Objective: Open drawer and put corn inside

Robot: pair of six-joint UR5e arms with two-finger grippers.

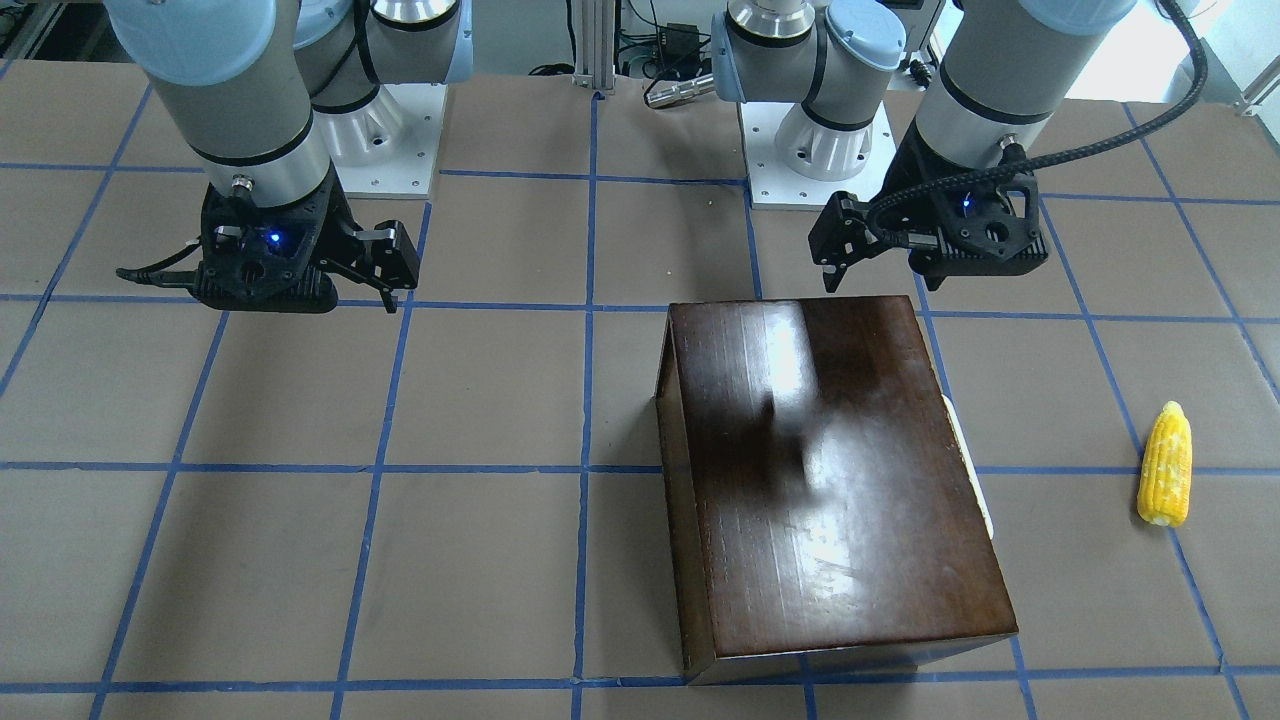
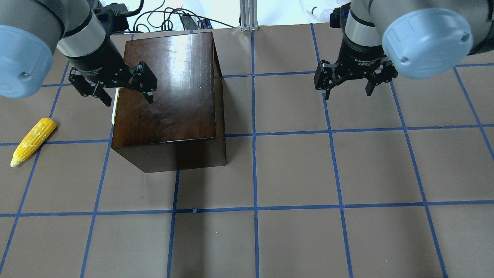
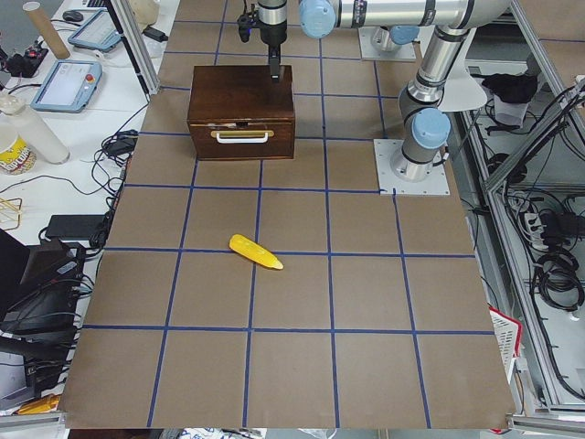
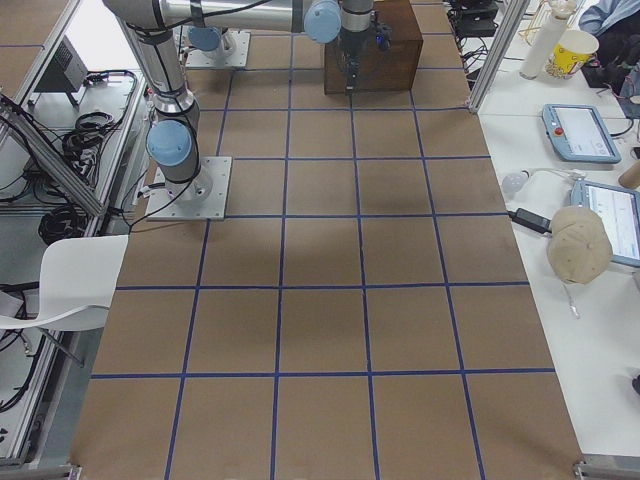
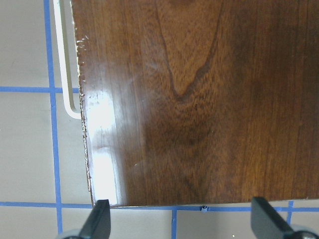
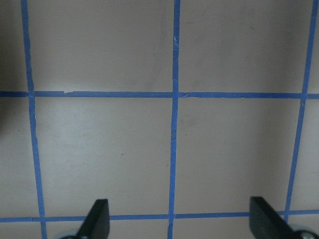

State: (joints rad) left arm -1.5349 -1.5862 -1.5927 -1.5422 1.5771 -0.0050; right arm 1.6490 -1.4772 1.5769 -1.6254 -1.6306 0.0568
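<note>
The left end effector (image 2: 127, 96) hangs above the box (image 2: 170, 88), over the edge of its top on the drawer side. Its two fingers are spread wide and nothing is between them. In the overhead view one finger is above the glossy top and the other is just past the edge, above the pale handle (image 3: 242, 135). In the left wrist view the box top lies well under the fingertips.

The right end effector (image 2: 347, 92) is also wide open and holds nothing. It hangs over bare tabletop (image 2: 293, 170) with blue tape lines, well apart from the box.

The drawer (image 3: 274, 148) is shut, with its dark front panel flush with the box and facing the left edge of the tabletop. The box stands near the far edge, on the operators' side.

The corn (image 2: 32, 141) lies flat on the tabletop between the box and the left edge, apart from both and from both end effectors
</note>
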